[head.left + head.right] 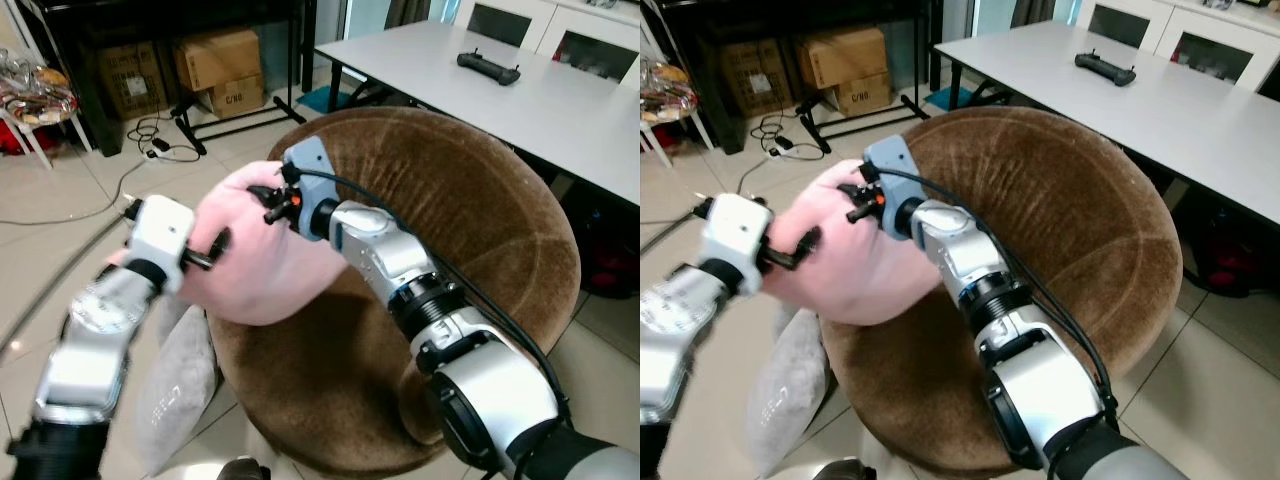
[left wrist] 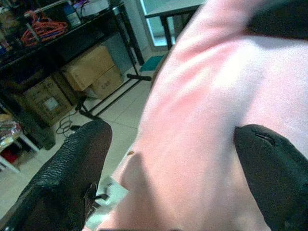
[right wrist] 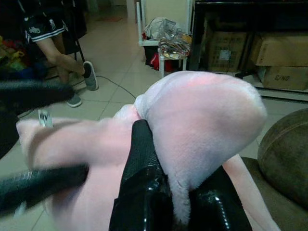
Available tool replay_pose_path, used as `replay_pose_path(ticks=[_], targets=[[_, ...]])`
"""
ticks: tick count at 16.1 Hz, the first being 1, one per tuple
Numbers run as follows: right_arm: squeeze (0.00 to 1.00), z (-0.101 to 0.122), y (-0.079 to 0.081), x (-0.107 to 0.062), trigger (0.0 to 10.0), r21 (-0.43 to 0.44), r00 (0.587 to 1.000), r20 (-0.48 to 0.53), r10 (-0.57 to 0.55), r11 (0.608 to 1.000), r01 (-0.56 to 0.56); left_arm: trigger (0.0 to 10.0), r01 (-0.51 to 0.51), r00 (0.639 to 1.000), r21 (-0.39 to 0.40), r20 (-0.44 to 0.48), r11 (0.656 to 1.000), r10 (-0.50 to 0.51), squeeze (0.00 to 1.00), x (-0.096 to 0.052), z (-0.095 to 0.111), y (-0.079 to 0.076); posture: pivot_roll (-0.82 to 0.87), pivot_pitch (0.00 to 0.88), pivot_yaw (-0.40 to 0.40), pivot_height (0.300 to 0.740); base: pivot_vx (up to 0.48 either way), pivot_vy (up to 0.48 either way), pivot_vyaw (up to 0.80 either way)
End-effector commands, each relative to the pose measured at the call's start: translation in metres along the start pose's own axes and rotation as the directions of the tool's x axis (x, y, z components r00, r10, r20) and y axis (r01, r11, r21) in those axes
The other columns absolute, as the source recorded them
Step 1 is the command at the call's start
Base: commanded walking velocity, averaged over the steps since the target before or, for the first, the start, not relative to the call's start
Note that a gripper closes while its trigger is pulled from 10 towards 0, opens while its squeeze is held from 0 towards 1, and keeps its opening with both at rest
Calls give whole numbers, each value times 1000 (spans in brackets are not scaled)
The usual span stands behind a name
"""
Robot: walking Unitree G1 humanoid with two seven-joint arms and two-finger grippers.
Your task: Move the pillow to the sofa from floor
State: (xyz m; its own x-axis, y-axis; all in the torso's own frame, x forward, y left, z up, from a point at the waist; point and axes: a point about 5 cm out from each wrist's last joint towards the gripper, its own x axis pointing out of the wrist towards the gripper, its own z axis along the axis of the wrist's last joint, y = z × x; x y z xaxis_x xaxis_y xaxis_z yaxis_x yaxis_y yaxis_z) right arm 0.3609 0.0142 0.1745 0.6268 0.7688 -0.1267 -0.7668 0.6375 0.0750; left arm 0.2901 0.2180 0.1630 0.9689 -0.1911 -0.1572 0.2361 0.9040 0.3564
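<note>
sofa [image 1: 470,220]: brown round plush seat in front of me, white tabletop [image 1: 540,90] behind it
pillow [image 1: 255,265]: pink, soft fleece, bunched; held in the air over sofa's left edge, long axis roughly left-right
right claw [image 3: 175,199]: I see fingers pinched tight on a pillow fold
left claw [image 2: 178,178]: fingers wide, straddling pillow, not pressing it
grey cushion [image 1: 175,385]: on floor beside sofa

Tiled floor [image 1: 60,250] with grey cushion [image 1: 180,385], boxes [image 1: 218,60]

"C/NO" is printed on the lower cardboard box [image 1: 232,97] under the black rack; in the right wrist view it is readable. Nothing else legible.
</note>
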Motion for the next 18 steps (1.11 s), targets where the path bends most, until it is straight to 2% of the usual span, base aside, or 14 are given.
replay_pose_path(ticks=[1,5,6,8,9,10,11,12,13,14,16,17,18], targets=[[0,15,-1,0,10000,-29,999,52,-1,1000,3,10000,17,1000,-21,-1,1000,-17,1000,1,3,3,83,0,-36,740,0,0,0],[0,15,1,0,10000,-19,999,47,-7,1000,7,10000,72,996,-114,-41,991,-77,1000,7,-3,3,84,0,-38,740,0,0,0],[0,18,3,-1,10000,-3,998,56,2,1000,-2,10000,105,990,-145,-78,984,-117,1000,14,-16,1,85,0,-43,740,0,0,0],[0,22,7,-2,10000,19,997,70,18,1000,-20,10000,84,987,-217,-119,973,-112,1000,25,-32,7,83,0,-43,740,0,0,0],[0,23,8,-3,10000,27,997,72,22,999,-24,10000,86,981,-256,-147,963,-127,804,32,-39,11,86,0,-48,740,0,0,0],[0,22,8,-3,10000,30,997,69,22,999,-24,10000,105,973,-261,-174,959,-154,227,36,-45,11,86,0,-48,740,0,0,0],[0,20,8,-4,10000,39,998,63,18,999,-20,10000,143,960,-241,-204,960,-194,0,40,-50,7,88,0,-49,740,0,0,0],[0,19,8,-5,10000,43,998,60,16,999,-19,10000,164,953,-217,-216,962,-212,0,42,-52,5,88,0,-49,740,0,0,0],[0,17,9,-6,10000,52,998,54,14,998,-16,10000,223,940,-138,-232,965,-250,0,48,-52,-1,81,0,-41,740,0,0,0],[0,16,10,-7,10000,59,999,49,10,998,-13,10000,267,934,-93,-220,959,-282,0,53,-49,-6,73,0,-33,740,0,0,0],[0,15,11,-7,10000,67,999,45,8,998,-11,10000,302,930,49,-235,952,-283,0,59,-48,-12,66,0,-29,740,0,0,0],[0,15,11,-7,10000,67,999,45,8,998,-11,10000,302,930,49,-235,952,-283,0,59,-48,-12,66,0,-29,740,0,0,0],[0,14,13,-7,10000,71,999,41,10,997,-13,10000,330,917,156,-285,931,-278,0,59,-54,-13,64,0,-29,740,0,0,0]])
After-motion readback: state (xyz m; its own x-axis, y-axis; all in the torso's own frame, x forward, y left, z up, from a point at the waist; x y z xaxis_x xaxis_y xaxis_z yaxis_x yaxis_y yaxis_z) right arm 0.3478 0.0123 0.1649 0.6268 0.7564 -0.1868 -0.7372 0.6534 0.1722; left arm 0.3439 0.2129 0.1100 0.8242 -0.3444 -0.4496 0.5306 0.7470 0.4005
